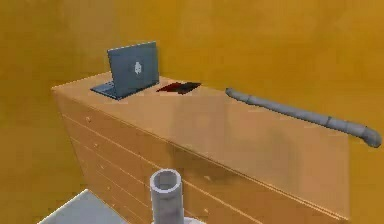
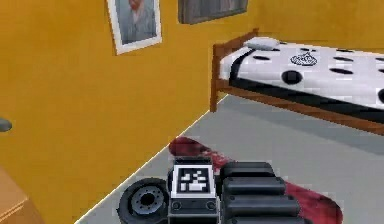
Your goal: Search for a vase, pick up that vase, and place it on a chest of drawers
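Note:
A wide wooden chest of drawers [image 1: 150,150] stands against the yellow wall in the forward view. Its corner shows at the arm side view's bottom left [image 2: 15,205]. On its top sit an open laptop [image 1: 133,68], a flat red and dark thing [image 1: 178,89] and a grey bat [image 1: 300,113]. A grey tube [image 1: 165,195] rises from the forward view's bottom edge. In the arm side view the arm's white marker square [image 2: 193,182] sits low, with the gripper's dark body [image 2: 148,200] right of it. A red and dark thing [image 2: 310,200] shows behind the arm. I cannot tell whether the gripper holds anything.
A bed [image 2: 310,70] with a white, black-spotted cover and wooden frame stands at the arm side view's upper right. Two framed pictures [image 2: 135,22] hang on the yellow wall. Grey floor [image 2: 240,130] runs between bed and arm.

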### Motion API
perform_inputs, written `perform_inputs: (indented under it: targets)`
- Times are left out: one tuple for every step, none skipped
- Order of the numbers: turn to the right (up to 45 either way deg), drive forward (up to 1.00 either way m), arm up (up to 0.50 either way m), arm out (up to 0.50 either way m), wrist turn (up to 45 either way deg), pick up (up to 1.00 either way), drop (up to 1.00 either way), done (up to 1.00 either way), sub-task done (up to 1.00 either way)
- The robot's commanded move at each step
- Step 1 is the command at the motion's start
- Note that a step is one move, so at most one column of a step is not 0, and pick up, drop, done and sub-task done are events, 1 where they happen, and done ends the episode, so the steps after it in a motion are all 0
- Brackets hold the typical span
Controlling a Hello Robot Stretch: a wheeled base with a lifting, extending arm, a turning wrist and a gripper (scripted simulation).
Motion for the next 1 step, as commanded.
perform_inputs:
  targets:
    - [0.0, 0.35, 0.00, 0.00, 0.0, 0.00, 0.00, 0.00, 0.00]
